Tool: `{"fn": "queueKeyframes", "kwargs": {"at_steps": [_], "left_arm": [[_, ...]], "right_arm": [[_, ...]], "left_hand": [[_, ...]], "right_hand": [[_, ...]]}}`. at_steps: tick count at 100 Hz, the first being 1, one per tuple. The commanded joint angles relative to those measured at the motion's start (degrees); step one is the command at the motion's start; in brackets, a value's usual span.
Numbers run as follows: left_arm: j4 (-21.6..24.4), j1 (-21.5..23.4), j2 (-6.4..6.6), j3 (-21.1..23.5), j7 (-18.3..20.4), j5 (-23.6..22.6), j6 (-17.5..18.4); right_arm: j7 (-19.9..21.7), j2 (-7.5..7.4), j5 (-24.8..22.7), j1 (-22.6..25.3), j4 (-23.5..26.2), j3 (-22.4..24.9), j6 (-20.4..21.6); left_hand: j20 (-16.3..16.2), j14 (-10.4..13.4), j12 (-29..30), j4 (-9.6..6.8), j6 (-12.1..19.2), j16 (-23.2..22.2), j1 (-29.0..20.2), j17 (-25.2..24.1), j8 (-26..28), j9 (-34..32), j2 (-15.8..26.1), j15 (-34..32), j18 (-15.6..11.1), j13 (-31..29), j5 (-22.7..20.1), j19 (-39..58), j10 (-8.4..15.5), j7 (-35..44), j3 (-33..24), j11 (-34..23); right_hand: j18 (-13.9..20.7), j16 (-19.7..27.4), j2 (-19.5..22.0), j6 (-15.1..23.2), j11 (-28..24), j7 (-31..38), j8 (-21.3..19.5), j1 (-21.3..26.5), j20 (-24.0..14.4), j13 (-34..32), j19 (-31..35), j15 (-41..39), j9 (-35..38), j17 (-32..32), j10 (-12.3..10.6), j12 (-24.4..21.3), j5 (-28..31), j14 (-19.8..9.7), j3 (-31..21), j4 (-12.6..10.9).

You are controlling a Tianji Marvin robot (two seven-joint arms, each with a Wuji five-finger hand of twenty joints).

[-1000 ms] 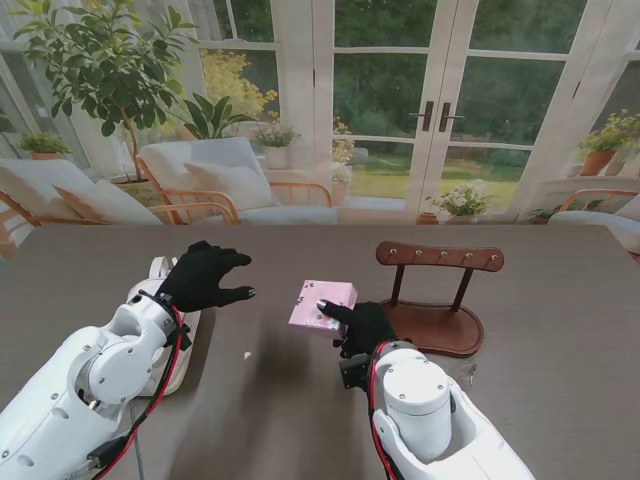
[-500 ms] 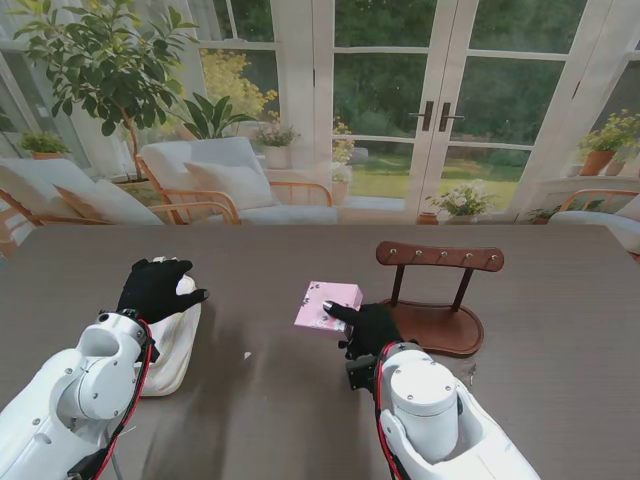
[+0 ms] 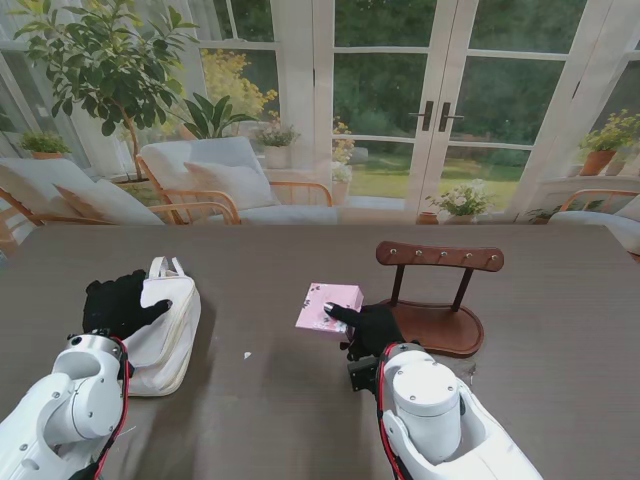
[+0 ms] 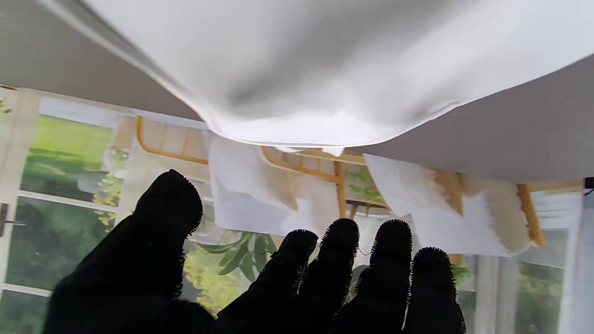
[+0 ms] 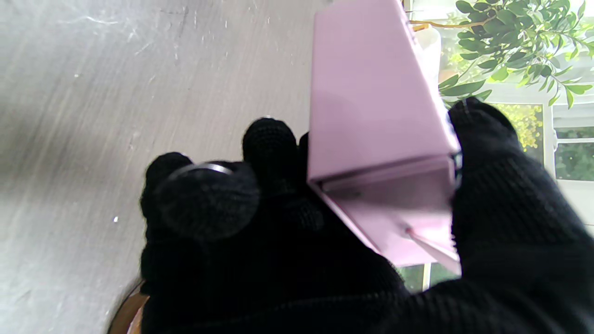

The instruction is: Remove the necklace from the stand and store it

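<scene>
The wooden necklace stand (image 3: 440, 300) sits at centre right with bare pegs; no necklace shows in any view. My right hand (image 3: 372, 326) is shut on a small pink box (image 3: 328, 307) just left of the stand's base. In the right wrist view the pink box (image 5: 376, 116) is pinched between thumb and fingers of that hand (image 5: 278, 260), lifted off the table. My left hand (image 3: 118, 303) is moving in mid-air over the left side of a white bag (image 3: 165, 325). In the left wrist view its fingers (image 4: 334, 269) are spread and hold nothing.
The dark wooden table (image 3: 280, 400) carries a small white speck (image 3: 247, 355) between the bag and the box, and another small bit (image 3: 470, 372) near the stand's base. Behind the table's far edge are chairs, plants and glass doors.
My left hand has swung left and nearer to me, in mid-air from beside the bag to its left side. The right hand and pink box have hardly moved.
</scene>
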State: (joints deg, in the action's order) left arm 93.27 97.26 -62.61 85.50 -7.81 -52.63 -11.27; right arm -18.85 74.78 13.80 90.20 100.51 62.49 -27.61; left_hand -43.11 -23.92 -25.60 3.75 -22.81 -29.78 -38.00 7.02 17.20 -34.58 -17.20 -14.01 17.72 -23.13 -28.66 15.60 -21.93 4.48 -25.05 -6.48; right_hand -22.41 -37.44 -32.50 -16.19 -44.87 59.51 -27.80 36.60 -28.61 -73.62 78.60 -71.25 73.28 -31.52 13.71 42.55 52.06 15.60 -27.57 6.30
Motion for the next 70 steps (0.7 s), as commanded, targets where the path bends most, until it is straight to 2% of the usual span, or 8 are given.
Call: {"fn": "queueKeyframes", "kwargs": {"at_steps": [1, 12, 39, 58, 70], "left_arm": [[-1.05, 0.86, -0.39, 0.76, 0.33, 0.17, -0.68], [-1.83, 1.02, -0.5, 1.16, 0.0, 0.17, -3.05], [-5.45, -0.9, -0.72, 0.27, 0.42, 1.29, -10.06], [-8.68, -3.72, -0.77, -1.93, 1.76, 3.4, -14.25], [-10.53, -5.51, -0.82, -3.44, 2.71, 5.03, -16.48]], "right_arm": [[1.03, 0.05, -0.08, 0.25, 0.42, -0.1, 0.2], [1.09, 0.04, -0.05, 0.22, 0.38, -0.12, 0.19], [1.63, -0.19, -0.06, 0.73, 1.19, 0.37, -0.19], [1.73, -0.22, 0.08, 0.91, 1.4, 0.67, -0.53], [1.84, -0.26, 0.22, 1.05, 1.57, 0.84, -0.67]], "left_hand": [[-1.28, -1.18, 0.15, -1.85, -0.96, -0.44, -0.09, -0.08, -0.81, 2.33, 1.0, -0.64, 0.48, 2.18, 2.64, 0.46, -0.74, -1.72, 0.81, 0.59], [-1.64, -0.91, 0.34, -1.76, -0.41, -0.44, 0.61, -0.21, -1.93, 3.26, 1.07, -0.61, -0.03, 2.5, 6.36, 0.39, -0.6, -3.44, 1.59, 0.85], [-2.6, -0.69, 0.37, -1.8, -3.84, -0.94, 2.25, 0.2, -3.5, 5.76, 1.67, -1.39, -1.03, 2.45, 10.29, 0.63, -1.51, -4.35, 4.1, 0.93], [-4.79, -1.98, -1.1, -1.58, -7.04, -2.72, 5.17, 1.13, -2.93, 4.38, 1.89, -4.4, -0.03, 1.38, 8.03, 1.83, -3.17, -2.28, 6.91, 0.17], [-8.13, -3.05, -2.22, -1.79, -8.28, -4.06, 6.01, 1.35, -1.6, 2.93, 2.64, -6.77, 1.1, 0.77, 5.69, 3.02, -4.18, -1.1, 10.55, -0.11]], "right_hand": [[-1.26, -0.85, 6.14, 6.9, -2.67, 4.82, -3.37, 11.95, 0.26, -1.11, 2.07, -0.51, 4.11, -17.92, -2.71, 1.16, 4.4, -3.74, 0.3, -1.8], [-1.25, -0.86, 6.13, 6.89, -2.71, 4.8, -3.38, 11.92, 0.23, -1.1, 2.06, -0.55, 4.11, -17.92, -2.69, 1.15, 4.46, -3.66, 0.26, -1.82], [-1.11, -0.91, 6.05, 6.84, -2.77, 4.73, -3.42, 11.76, 0.12, -1.09, 2.11, -0.65, 4.2, -17.88, -2.76, 1.08, 4.45, -3.67, 0.15, -1.84], [-1.11, -0.88, 6.11, 6.91, -2.77, 4.72, -3.46, 11.81, 0.08, -1.09, 2.09, -0.62, 4.18, -17.88, -2.72, 1.04, 4.43, -3.59, 0.11, -1.8], [-1.08, -0.87, 6.14, 6.95, -2.78, 4.72, -3.48, 11.78, 0.06, -1.1, 2.07, -0.6, 4.18, -17.82, -2.72, 1.02, 4.44, -3.61, 0.13, -1.79]]}}
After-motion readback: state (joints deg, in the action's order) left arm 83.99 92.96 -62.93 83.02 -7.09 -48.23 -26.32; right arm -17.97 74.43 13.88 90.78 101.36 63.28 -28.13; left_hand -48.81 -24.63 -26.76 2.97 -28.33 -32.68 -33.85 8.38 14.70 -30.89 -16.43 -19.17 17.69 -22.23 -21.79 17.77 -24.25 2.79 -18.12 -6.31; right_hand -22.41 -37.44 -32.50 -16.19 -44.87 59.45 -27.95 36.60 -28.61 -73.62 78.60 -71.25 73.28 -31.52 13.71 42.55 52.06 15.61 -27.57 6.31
